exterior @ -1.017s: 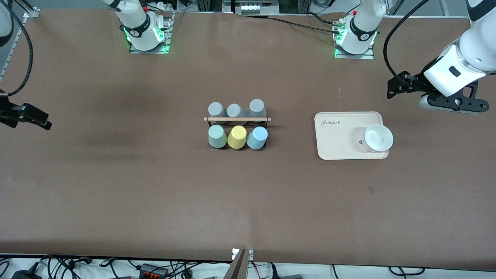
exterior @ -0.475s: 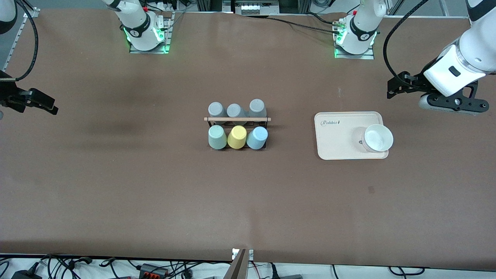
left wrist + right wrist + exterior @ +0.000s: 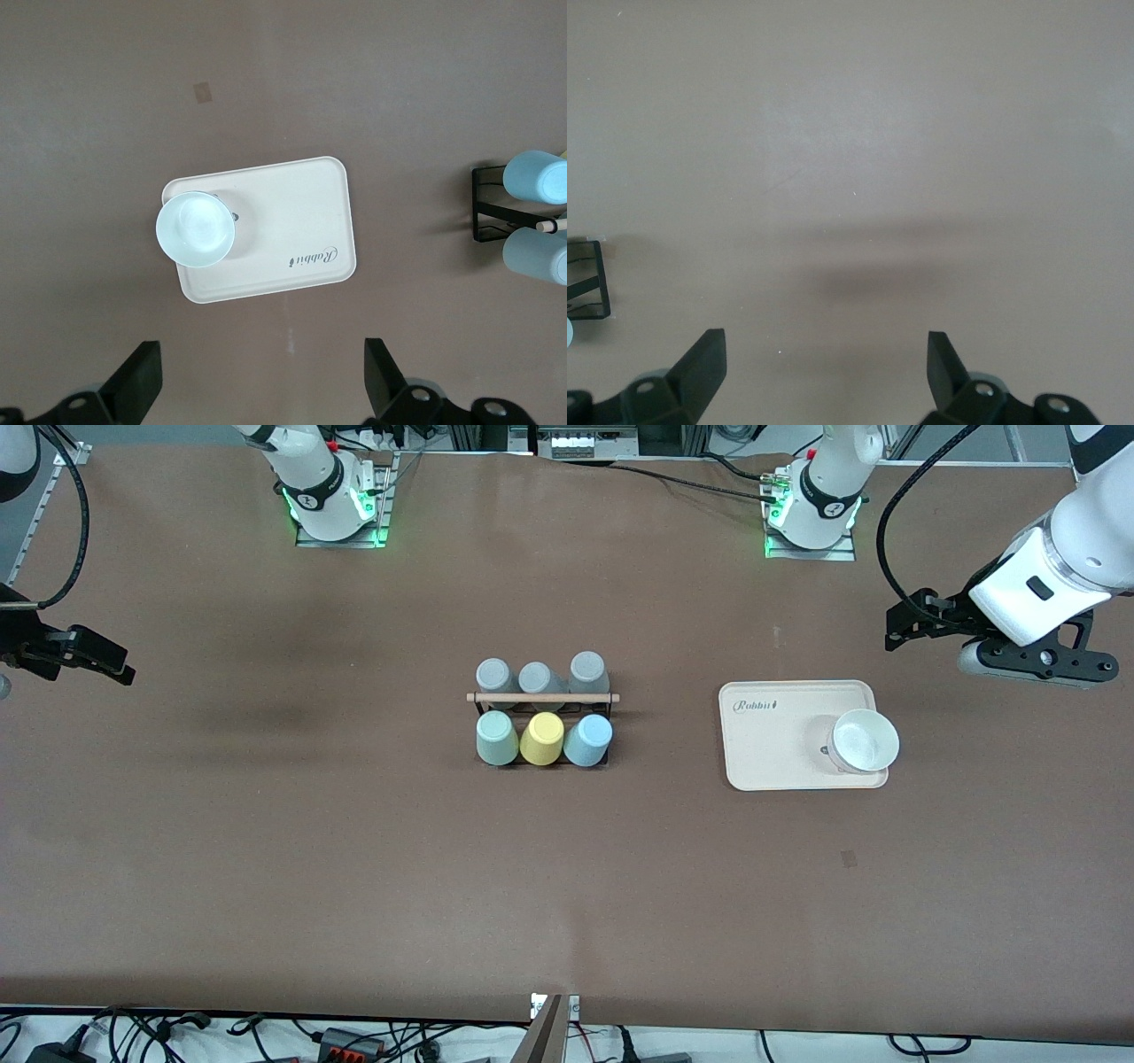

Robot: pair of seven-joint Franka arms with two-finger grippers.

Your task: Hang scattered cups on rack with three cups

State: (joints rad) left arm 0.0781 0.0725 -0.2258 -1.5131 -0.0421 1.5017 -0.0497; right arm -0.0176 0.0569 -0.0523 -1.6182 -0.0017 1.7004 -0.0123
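A white bowl (image 3: 863,740) sits on a cream tray (image 3: 771,744).

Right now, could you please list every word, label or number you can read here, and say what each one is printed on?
"Rabbit": script lettering on the cream tray, near one corner; the last letters are hard to make out.
Round marks on the arm bases: too small to read.
Nothing else carries text.

Rack (image 3: 542,717) — mid-table, between the two arms' ends. On it, six cups in two rows of three: the nearer row (image 3: 543,740) toward the front camera, the farther row (image 3: 539,676) toward the robots' bases, the rod (image 3: 542,697) lying across between the rows.

Tray (image 3: 802,734) — flat on the table toward the left arm's end, well apart from the rack. Bowl (image 3: 863,740) — on the tray, at the tray's end away from the rack.
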